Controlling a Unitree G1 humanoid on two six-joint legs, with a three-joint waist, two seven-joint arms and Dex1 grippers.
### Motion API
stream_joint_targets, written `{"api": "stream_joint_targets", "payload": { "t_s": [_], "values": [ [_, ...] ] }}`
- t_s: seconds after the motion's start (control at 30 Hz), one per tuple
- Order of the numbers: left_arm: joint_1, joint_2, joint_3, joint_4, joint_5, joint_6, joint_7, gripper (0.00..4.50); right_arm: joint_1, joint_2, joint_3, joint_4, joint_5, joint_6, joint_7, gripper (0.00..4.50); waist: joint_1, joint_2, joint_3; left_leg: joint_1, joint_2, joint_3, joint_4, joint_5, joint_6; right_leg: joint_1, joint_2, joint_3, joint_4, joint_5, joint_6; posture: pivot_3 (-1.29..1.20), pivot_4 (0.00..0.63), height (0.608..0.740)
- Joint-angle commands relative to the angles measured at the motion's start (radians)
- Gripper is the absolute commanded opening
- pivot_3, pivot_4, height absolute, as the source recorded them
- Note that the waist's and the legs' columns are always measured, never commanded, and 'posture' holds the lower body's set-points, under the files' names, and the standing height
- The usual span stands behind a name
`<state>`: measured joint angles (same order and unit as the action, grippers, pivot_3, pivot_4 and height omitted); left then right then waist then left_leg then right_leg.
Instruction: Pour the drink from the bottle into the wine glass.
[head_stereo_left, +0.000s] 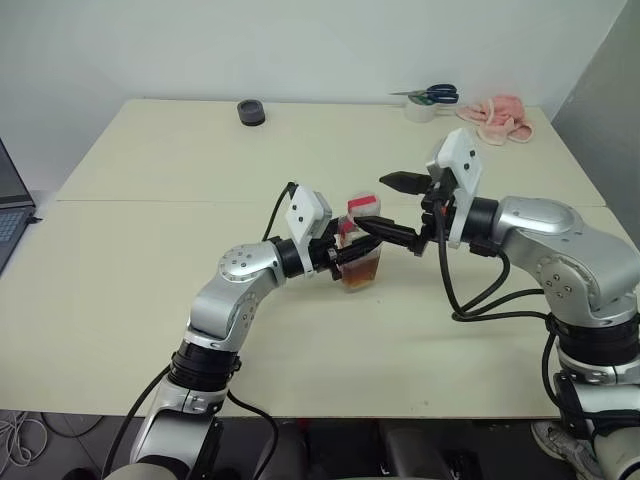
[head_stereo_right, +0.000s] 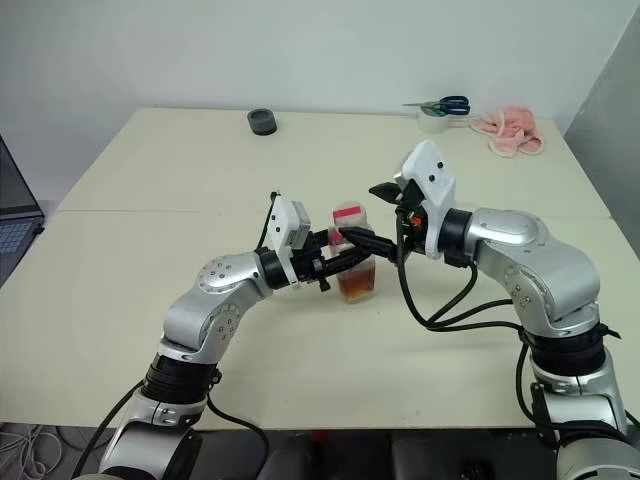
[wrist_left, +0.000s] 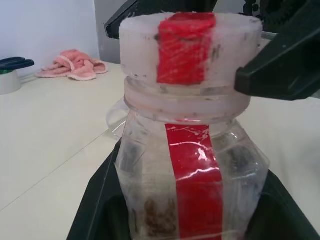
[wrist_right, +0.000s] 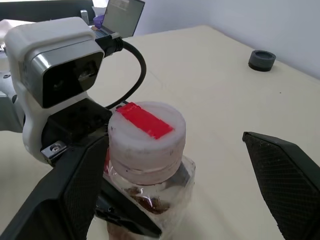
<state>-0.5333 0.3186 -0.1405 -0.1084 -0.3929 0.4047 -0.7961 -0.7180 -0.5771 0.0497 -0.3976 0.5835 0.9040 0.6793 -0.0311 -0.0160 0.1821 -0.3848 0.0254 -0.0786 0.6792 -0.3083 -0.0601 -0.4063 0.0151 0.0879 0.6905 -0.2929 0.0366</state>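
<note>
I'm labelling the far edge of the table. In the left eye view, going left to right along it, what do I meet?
Black round lid → blue-handled scissors lying on a white roll of tape → crumpled pink cloth.

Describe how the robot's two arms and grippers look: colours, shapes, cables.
Both arms have rounded silver-grey metallic shells with black joint rings. Each wrist carries a boxy white camera housing with a dark lens panel. The left gripper and right gripper have black tapered jaws with a finely textured face. Loose black cables loop from each wrist back along the arm.
</note>
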Motion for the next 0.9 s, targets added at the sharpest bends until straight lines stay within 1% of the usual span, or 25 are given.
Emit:
{"api": "stream_joint_targets", "payload": {
  "t_s": [0.03, 0.13, 0.23, 0.4, 0.6, 0.7, 0.8, 0.83, 0.9],
  "values": [
    [-0.012, 0.002, 0.021, -0.040, -0.004, -0.028, 0.002, 1.79, -0.003, -0.009, -0.038, -0.072, 0.063, -0.010, 0.041, 4.50, 0.000, 0.000, 0.000, 0.000, 0.000, 0.000, 0.000, 0.000, 0.000, 0.000, 0.000, 0.000, 0.000, 0.000, 0.000, 0.00, 0.150, 0.740],
    [-0.013, 0.003, 0.022, -0.039, -0.003, -0.028, 0.003, 1.79, 0.000, -0.013, -0.051, -0.104, 0.115, 0.003, 0.063, 4.50, 0.000, 0.000, 0.000, 0.000, 0.000, 0.000, 0.000, 0.000, 0.000, 0.000, 0.000, 0.000, 0.000, 0.000, 0.000, 0.00, 0.150, 0.740],
    [-0.012, 0.003, 0.022, -0.038, -0.003, -0.030, 0.004, 1.79, -0.018, 0.001, -0.053, -0.110, 0.143, 0.021, 0.038, 4.50, 0.000, 0.000, 0.000, 0.000, 0.000, 0.000, 0.000, 0.000, 0.000, 0.000, 0.000, 0.000, 0.000, 0.000, 0.000, 0.00, 0.150, 0.740],
    [-0.013, 0.001, 0.021, -0.035, 0.000, -0.034, 0.006, 1.79, -0.050, 0.054, -0.021, -0.051, 0.093, 0.038, -0.060, 4.50, -0.001, 0.000, 0.000, 0.001, 0.000, 0.000, 0.000, 0.000, 0.000, 0.000, 0.000, 0.000, 0.001, 0.000, 0.000, 0.00, 0.150, 0.740],
    [-0.012, -0.001, 0.023, -0.036, 0.002, -0.038, 0.009, 1.79, -0.051, 0.078, 0.008, -0.014, 0.060, 0.032, -0.086, 4.50, -0.001, 0.000, 0.000, 0.000, 0.000, 0.000, 0.000, 0.000, 0.000, 0.000, 0.000, 0.000, 0.001, 0.000, 0.000, 0.00, 0.150, 0.740],
    [-0.009, 0.000, 0.026, -0.041, 0.003, -0.037, 0.013, 1.79, -0.053, 0.082, 0.013, -0.005, 0.054, 0.029, -0.086, 3.88, 0.000, 0.000, 0.000, 0.000, 0.000, 0.000, 0.000, 0.000, 0.000, 0.000, 0.000, 0.000, 0.000, 0.000, 0.000, 0.00, 0.150, 0.740],
    [-0.006, 0.003, 0.027, -0.046, 0.003, -0.035, 0.017, 1.79, -0.052, 0.084, 0.012, -0.003, 0.060, 0.029, -0.081, 2.87, 0.000, 0.000, 0.000, 0.000, 0.000, 0.000, 0.000, 0.000, 0.000, 0.000, 0.000, 0.000, 0.000, 0.000, 0.000, 0.00, 0.150, 0.740],
    [-0.004, 0.003, 0.027, -0.048, 0.002, -0.035, 0.019, 1.79, -0.051, 0.085, 0.011, -0.004, 0.064, 0.030, -0.079, 2.45, -0.001, 0.000, 0.000, 0.000, 0.000, 0.000, 0.000, 0.000, 0.000, 0.000, 0.000, 0.000, 0.000, 0.000, 0.000, 0.00, 0.150, 0.740],
    [-0.002, 0.005, 0.027, -0.051, 0.001, -0.034, 0.023, 1.79, -0.050, 0.087, 0.008, -0.004, 0.069, 0.031, -0.076, 1.82, -0.001, 0.000, 0.000, 0.000, 0.000, 0.000, 0.000, 0.000, 0.000, 0.000, 0.000, 0.000, 0.000, 0.000, 0.000, 0.00, 0.150, 0.740]
  ]
}}
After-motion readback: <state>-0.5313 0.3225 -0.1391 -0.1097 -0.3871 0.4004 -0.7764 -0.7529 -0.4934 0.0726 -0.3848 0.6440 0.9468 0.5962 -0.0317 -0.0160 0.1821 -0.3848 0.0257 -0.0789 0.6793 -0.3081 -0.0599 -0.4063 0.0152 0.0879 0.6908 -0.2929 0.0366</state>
